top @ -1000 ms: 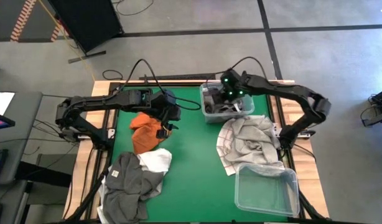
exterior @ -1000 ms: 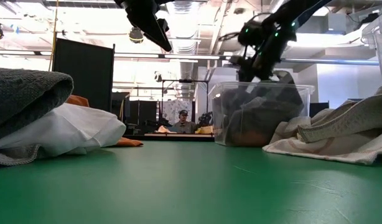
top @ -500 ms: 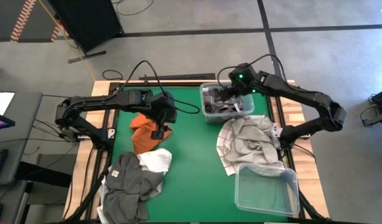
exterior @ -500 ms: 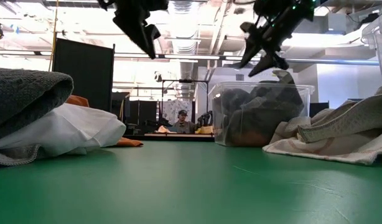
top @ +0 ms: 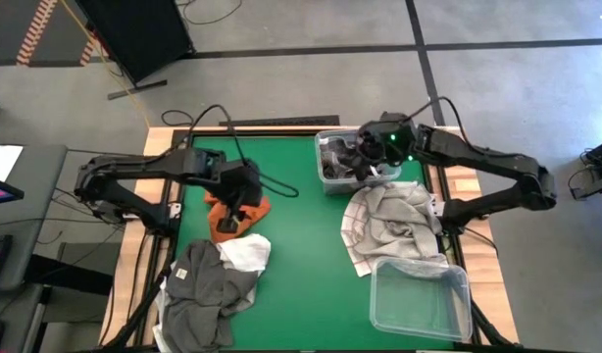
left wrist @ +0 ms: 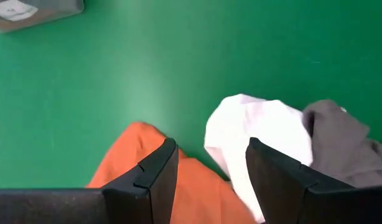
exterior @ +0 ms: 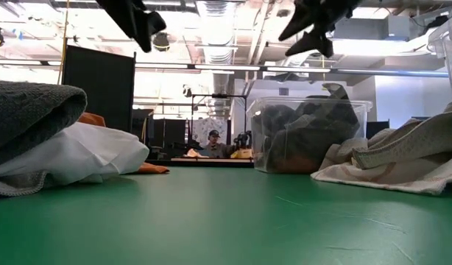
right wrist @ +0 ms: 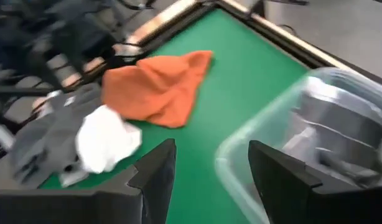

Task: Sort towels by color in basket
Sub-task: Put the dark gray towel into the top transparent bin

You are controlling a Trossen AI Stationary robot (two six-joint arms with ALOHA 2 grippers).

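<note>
A rust orange towel (top: 247, 206) lies flat on the green table's left half, and it also shows in my left wrist view (left wrist: 178, 186) and right wrist view (right wrist: 157, 87). Nearer lie a white towel (top: 248, 252) and a dark grey towel (top: 203, 289). My left gripper (top: 227, 222) hangs open above the orange towel's near edge, touching nothing (left wrist: 209, 149). My right gripper (top: 357, 162) is open in the air above the far clear basket (top: 327, 176), which holds dark grey towels. Neither gripper holds anything.
A heap of plaid and grid-lined towels (top: 391, 224) covers the table's right side. An empty clear basket (top: 421, 299) stands at the near right corner. Bare green table (top: 306, 265) runs down the middle. A person sits far behind the table (exterior: 215, 143).
My right gripper has risen up out of the far basket, and the dark towels stay inside it. My left gripper has moved toward the table's near left, from beside the orange towel to over its near edge.
</note>
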